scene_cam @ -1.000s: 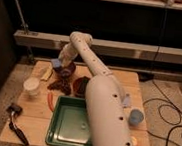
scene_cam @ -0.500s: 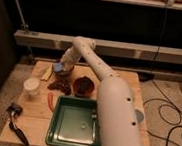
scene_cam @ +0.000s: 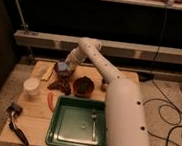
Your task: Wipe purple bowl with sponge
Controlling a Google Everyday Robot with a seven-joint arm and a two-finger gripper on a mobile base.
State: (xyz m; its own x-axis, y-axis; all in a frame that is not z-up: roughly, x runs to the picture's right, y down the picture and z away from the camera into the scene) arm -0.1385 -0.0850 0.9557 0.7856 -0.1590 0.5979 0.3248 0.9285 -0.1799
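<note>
Purple bowl (scene_cam: 64, 70) looks light and rigid; best steadied by its rim; gripper (scene_cam: 65, 64) hovers at it, jaws shut.

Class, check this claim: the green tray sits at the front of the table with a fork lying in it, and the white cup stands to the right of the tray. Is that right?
Not quite. The camera view shows the white cup to the left of the green tray, not the right. The tray does sit at the front of the table with a fork in it. The tool is at the purple bowl.
</note>
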